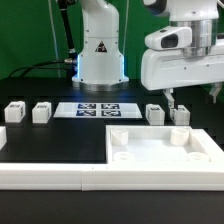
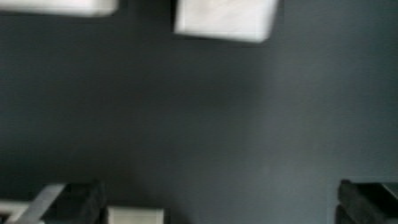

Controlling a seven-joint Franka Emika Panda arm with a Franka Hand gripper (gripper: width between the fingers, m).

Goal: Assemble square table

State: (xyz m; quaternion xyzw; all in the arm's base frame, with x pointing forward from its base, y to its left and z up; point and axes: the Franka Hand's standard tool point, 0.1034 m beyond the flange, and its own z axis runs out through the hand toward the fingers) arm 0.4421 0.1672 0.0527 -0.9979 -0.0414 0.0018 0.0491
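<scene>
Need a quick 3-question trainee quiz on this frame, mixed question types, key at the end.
1. How many loose legs are in the exterior view?
2. True or false: the gripper is clamped on a leg.
3. Where does the marker board lie?
A) between the two pairs of legs
B) inside the gripper
C) on top of a leg

Key
1. Four: two on the exterior view's left, two on its right.
2. False. The jaws stand wide open and grip nothing; the gripper hangs above the right pair.
3. A
</scene>
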